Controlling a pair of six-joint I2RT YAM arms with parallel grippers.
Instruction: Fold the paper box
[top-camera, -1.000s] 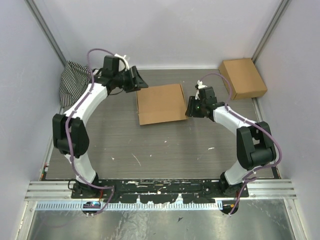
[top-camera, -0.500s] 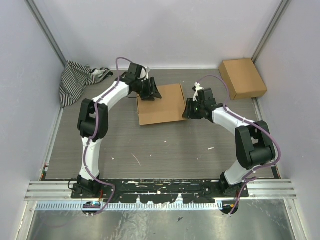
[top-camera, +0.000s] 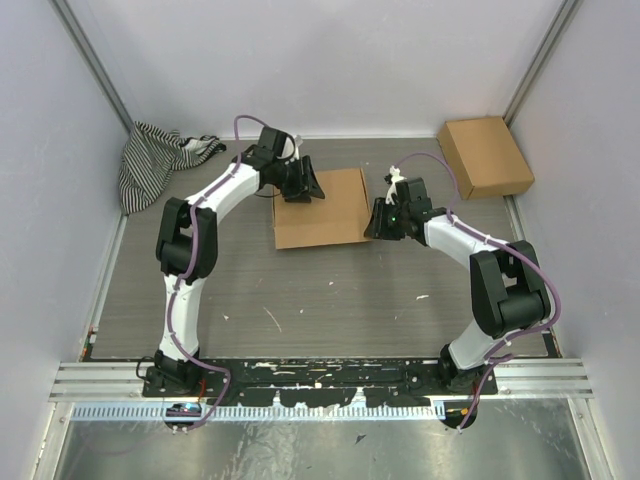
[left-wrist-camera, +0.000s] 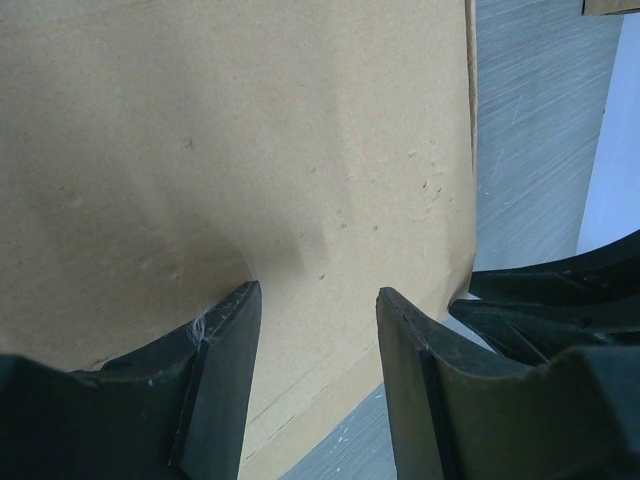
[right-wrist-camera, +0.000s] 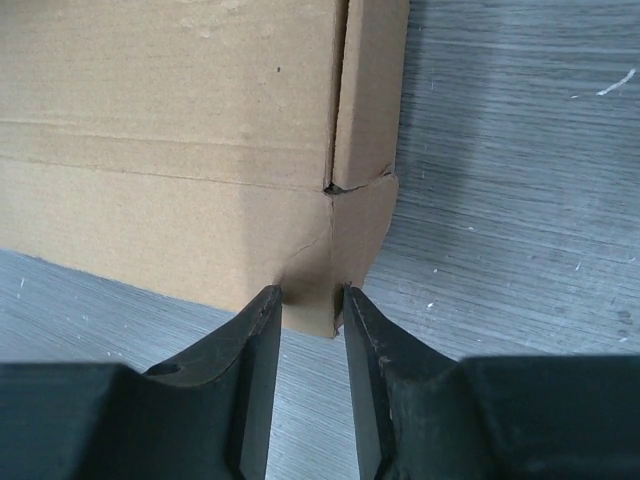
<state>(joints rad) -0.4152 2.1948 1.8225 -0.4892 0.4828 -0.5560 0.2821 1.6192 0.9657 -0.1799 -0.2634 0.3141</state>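
Note:
The paper box (top-camera: 322, 208) is a shallow closed brown cardboard box lying flat mid-table. My left gripper (top-camera: 304, 187) is over its back-left corner. In the left wrist view its jaws (left-wrist-camera: 315, 305) are open, with the box top (left-wrist-camera: 250, 150) close beneath them and nothing held. My right gripper (top-camera: 375, 218) is at the box's right edge. In the right wrist view its jaws (right-wrist-camera: 308, 295) are nearly closed on the near corner of the box (right-wrist-camera: 170, 120), where a side flap meets the wall at a small tear.
A slightly smaller ready-made brown box (top-camera: 485, 157) sits at the back right by the wall. A black-and-white striped cloth (top-camera: 150, 160) lies at the back left. The grey table (top-camera: 330, 290) is bounded by walls on three sides.
My left arm swung from the back left, near the cloth, over to the box's back-left corner, then held still. My right gripper edged left onto the box's corner.

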